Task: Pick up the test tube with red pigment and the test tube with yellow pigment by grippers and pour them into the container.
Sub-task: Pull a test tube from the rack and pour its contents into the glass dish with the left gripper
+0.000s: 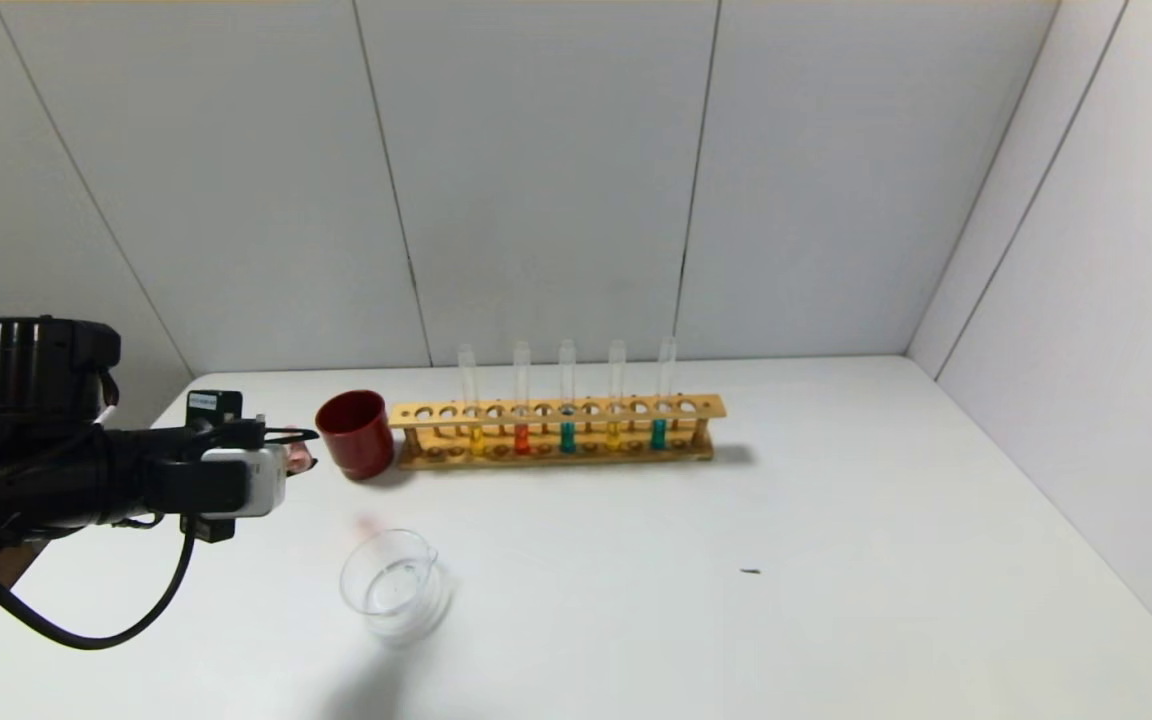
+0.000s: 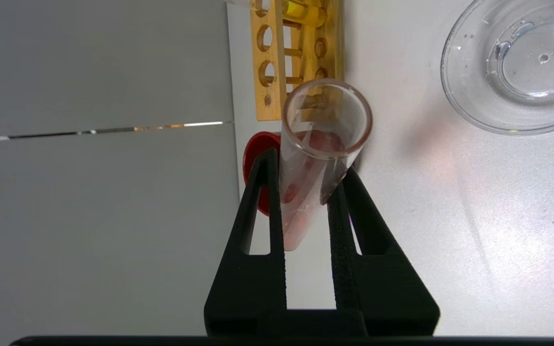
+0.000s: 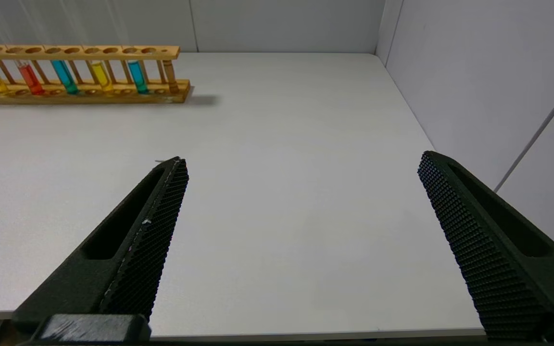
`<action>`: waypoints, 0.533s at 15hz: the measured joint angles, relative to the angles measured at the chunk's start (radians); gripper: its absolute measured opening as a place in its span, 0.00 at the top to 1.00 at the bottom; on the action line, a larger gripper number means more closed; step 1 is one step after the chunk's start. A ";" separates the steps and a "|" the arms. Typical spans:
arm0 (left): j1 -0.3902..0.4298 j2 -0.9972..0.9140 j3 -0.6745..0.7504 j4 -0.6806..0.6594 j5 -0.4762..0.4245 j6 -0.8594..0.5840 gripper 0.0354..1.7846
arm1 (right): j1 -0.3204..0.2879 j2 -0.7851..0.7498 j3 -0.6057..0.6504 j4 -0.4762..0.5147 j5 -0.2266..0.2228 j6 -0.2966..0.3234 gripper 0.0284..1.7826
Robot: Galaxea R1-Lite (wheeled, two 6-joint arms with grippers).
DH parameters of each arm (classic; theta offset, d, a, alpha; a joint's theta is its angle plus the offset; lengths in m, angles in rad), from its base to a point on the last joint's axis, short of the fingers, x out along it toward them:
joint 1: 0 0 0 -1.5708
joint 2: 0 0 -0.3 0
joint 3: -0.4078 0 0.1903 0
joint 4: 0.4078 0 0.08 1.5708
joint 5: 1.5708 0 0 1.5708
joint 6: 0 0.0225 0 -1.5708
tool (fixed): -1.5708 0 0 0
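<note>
The white table [image 1: 836, 560] lies open right of the wooden tube rack [image 1: 556, 432]. The left gripper [image 2: 306, 192], reaching level from the left edge beside the dark red cup [image 1: 355, 433], clamps a clear glass test tube with red pigment [image 2: 318, 144], apparently near-horizontal. The clear glass container [image 1: 394, 590] sits nearer the front edge. The right gripper [image 3: 301, 202] stands wide apart, holding nothing.

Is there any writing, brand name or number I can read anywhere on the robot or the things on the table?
None can be read.
A small pale label on the black block atop the left gripper: too small to read.
Rack, tubes, red cup, glass dish: no markings.
</note>
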 joint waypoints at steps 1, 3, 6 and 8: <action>0.000 -0.003 0.003 0.000 -0.001 0.030 0.84 | 0.000 0.000 0.000 0.000 0.000 0.000 0.02; -0.001 -0.004 0.011 -0.001 -0.002 0.077 0.84 | 0.000 0.000 0.000 0.000 0.000 0.000 0.02; -0.001 0.003 0.016 -0.001 -0.002 0.153 0.84 | 0.000 0.000 0.000 0.000 0.000 0.000 0.02; -0.001 0.023 0.017 -0.003 -0.004 0.213 0.84 | 0.000 0.000 0.000 0.000 0.000 0.000 0.02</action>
